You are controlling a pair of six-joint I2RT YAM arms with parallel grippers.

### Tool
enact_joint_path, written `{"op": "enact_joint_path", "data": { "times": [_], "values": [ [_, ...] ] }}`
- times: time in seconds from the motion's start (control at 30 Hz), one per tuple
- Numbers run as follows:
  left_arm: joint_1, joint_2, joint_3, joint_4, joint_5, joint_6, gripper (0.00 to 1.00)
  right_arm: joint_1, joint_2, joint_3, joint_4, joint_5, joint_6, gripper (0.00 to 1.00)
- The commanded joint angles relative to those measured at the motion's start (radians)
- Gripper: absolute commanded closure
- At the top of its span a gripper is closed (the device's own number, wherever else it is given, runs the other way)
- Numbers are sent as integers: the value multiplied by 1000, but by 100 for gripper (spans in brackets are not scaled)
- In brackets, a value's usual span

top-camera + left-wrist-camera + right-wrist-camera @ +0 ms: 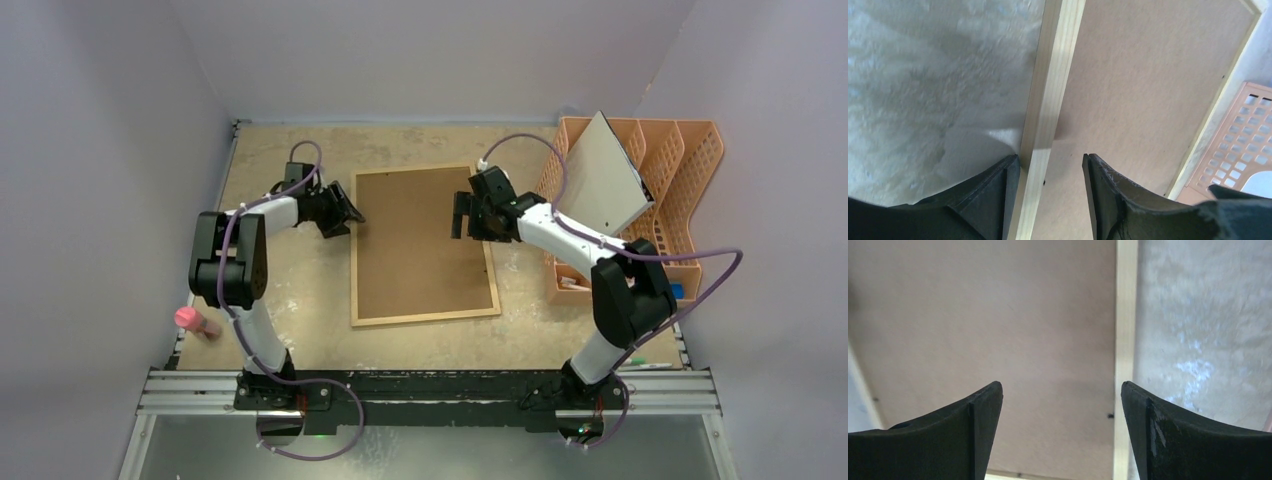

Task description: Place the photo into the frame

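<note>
The frame lies flat in the middle of the table with its brown fibreboard back up. My left gripper is low over the frame's left rail. It is open, straddling the rail: one finger rests against the rail's outer side, the other stands apart over the backboard. My right gripper is wide open over the right rail, which lies just inside one fingertip, with nothing gripped. The photo is not visible in any view.
An orange plastic file rack stands at the right of the table, with a grey-white board leaning in it. The rack's grid shows beyond the frame's far rail. A pink object lies at the table's left edge.
</note>
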Motion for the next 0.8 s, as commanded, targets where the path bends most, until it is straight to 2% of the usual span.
{"op": "enact_joint_path", "data": {
  "times": [0.0, 0.2, 0.3, 0.53, 0.67, 0.77],
  "values": [
    [-9, -60, -53, -107, -70, 38, 47, 76, 42, 144, 6, 104, 38, 10],
    [-10, -162, -161, -99, -34, 40, 48, 194, 221, 341, 69, -41, 23, 13],
    [-9, -178, -214, -107, 5, 56, 52, 240, 320, 453, 87, -91, 21, 15],
    [-10, -189, -308, -129, 26, 76, 71, 298, 554, 728, -10, -60, 2, 20],
    [-11, -181, -343, -129, 35, 67, 88, 315, 631, 821, -49, 11, 3, 23],
    [-10, -168, -363, -128, 43, 65, 94, 325, 669, 857, -82, 67, -1, 25]
  ]
}}
